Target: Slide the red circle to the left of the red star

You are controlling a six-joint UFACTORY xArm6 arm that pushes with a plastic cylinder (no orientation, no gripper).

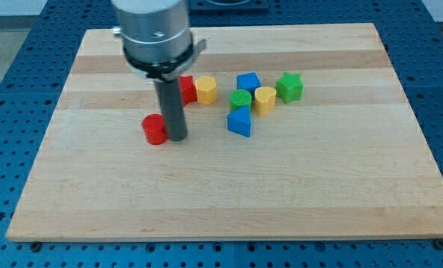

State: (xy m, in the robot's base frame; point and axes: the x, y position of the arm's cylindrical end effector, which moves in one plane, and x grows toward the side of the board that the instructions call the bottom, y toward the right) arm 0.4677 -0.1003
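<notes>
Red circle (155, 129), a short round block, touches my tip (178, 138).

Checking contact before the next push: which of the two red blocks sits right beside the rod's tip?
The red circle, just on the view's left of my tip. The other red block, partly hidden behind the rod, sits nearer the view's top, next to the yellow block.

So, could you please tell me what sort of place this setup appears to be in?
Probably a robotics lab bench. A wooden board rests on a blue perforated table, small coloured blocks such as the red circle lie on it, and my tip stands just to the view's right of that circle.
</notes>
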